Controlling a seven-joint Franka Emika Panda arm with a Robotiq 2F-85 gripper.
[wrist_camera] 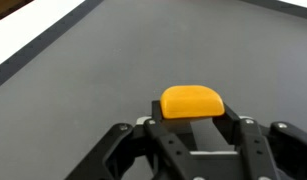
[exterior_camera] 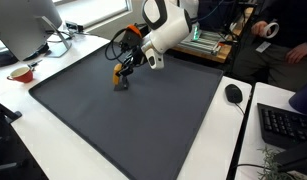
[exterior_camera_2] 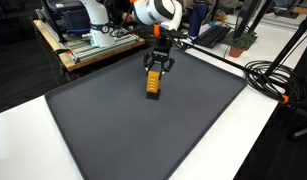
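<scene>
Where the gripper clasps it, the orange block seems smooth, round-cornered.

The orange block looks smooth, slightly glossy plastic; the grey mat is matt.

An office-like lab: monitor, keyboard, mouse, bundled cables.
</scene>
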